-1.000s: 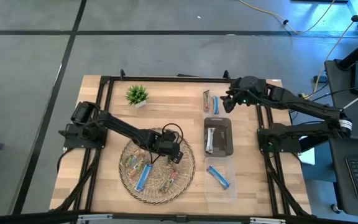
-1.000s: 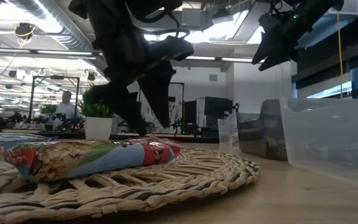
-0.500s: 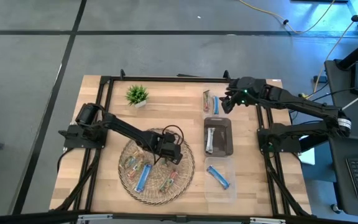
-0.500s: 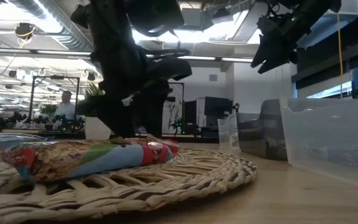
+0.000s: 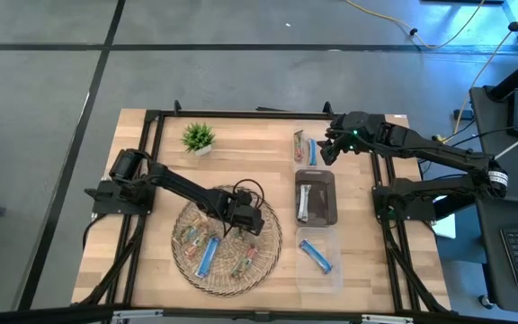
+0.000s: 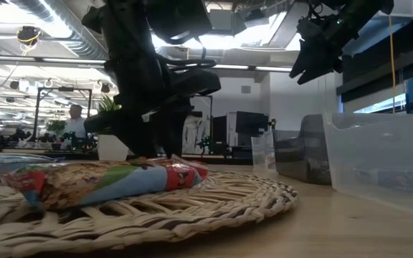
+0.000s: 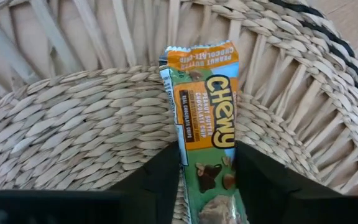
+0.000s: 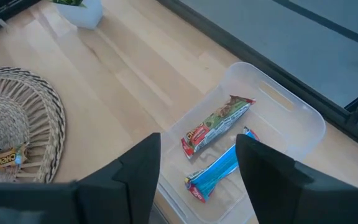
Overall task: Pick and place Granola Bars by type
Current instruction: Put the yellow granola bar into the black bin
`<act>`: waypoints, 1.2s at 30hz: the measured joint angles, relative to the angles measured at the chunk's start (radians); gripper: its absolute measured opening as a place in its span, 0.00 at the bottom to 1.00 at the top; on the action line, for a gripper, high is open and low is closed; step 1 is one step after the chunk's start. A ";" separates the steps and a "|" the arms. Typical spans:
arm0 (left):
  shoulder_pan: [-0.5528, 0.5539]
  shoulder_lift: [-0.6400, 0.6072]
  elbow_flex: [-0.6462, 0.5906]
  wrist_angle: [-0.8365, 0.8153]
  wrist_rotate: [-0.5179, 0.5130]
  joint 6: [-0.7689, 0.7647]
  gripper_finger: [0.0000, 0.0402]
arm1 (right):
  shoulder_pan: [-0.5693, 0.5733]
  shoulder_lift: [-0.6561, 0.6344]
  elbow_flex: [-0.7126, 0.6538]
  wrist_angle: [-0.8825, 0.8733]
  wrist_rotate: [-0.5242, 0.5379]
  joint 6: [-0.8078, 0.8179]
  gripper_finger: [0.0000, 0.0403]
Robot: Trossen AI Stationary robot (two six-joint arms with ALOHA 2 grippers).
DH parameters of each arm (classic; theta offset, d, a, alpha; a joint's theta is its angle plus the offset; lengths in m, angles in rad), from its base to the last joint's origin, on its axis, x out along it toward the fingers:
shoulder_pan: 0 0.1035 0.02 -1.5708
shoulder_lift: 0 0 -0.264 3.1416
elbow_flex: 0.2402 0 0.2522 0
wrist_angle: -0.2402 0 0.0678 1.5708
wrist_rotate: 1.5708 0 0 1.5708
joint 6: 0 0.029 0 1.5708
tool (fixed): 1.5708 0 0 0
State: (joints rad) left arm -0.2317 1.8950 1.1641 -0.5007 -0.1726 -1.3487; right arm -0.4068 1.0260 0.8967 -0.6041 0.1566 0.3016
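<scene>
A green-and-orange granola bar (image 7: 204, 118) lies flat on the woven basket (image 5: 272, 245), at its far right part. My left gripper (image 7: 207, 177) stands over it, pointing steeply down, shut on it; the high view shows this gripper (image 5: 244, 223) above the basket. More bars lie in the basket, among them a blue one (image 5: 207, 257) and a red-green one (image 6: 99, 183). My right gripper (image 5: 331, 149) hangs open above the far clear bin (image 8: 291, 106), which holds a green-red bar (image 8: 219, 121) and a blue bar (image 8: 219, 168). My left gripper pinches the green-and-orange bar by its two long edges (image 7: 180, 158), one finger on each side, at the bar's near half. The fingers (image 7: 160, 180) come from above, slanting down, and lie across the bar. The bar lies flat on the basket's weave.
Three bins stand in a row right of the basket: the far clear one, a dark middle one (image 5: 316, 196) with a silver bar, and a near clear one (image 5: 318, 257) with a blue bar. A small potted plant (image 5: 199, 138) stands at the far left.
My left gripper has sunk a little onto the basket and its fingers have drawn together on the green-and-orange bar, which has stayed where it lay.
</scene>
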 joint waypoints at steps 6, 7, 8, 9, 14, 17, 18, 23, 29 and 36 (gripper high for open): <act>0.000 0.000 -0.001 0.002 -0.001 0.000 0.20 | 0.000 0.000 0.000 0.000 0.000 -0.019 0.52; 0.000 0.000 -0.001 0.003 0.000 0.000 0.18 | 0.000 0.000 0.000 0.000 0.000 -0.026 0.52; 0.000 0.000 -0.001 0.003 0.000 0.000 0.17 | 0.000 0.000 0.000 0.002 0.001 -0.033 0.52; 0.000 -0.003 -0.001 0.003 -0.001 0.000 0.17 | 0.000 -0.001 0.000 0.005 0.007 -0.044 0.52; 0.000 -0.051 -0.003 0.011 -0.022 0.016 0.17 | 0.002 -0.035 0.000 0.062 0.012 -0.128 0.52; 0.000 -0.103 -0.003 0.031 -0.077 0.050 0.18 | 0.020 -0.069 0.000 0.116 -0.078 -0.163 0.52; 0.000 -0.122 -0.003 0.045 -0.103 0.073 0.18 | 0.029 -0.078 0.000 0.137 -0.120 -0.175 0.52; 0.000 -0.210 -0.003 0.222 -0.263 0.317 0.18 | 0.091 -0.095 0.000 0.233 -0.381 -0.204 0.52; 0.000 -0.241 -0.002 0.634 -0.335 0.725 0.18 | 0.197 -0.075 0.000 0.298 -0.547 -0.182 0.52; 0.000 -0.241 -0.002 0.927 -0.325 0.987 0.18 | 0.319 -0.066 0.000 0.364 -0.548 -0.205 0.63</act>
State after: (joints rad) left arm -0.2319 1.6539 1.1625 0.4267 -0.4976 -0.3614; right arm -0.0881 0.9603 0.8967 -0.2402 -0.3918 0.0967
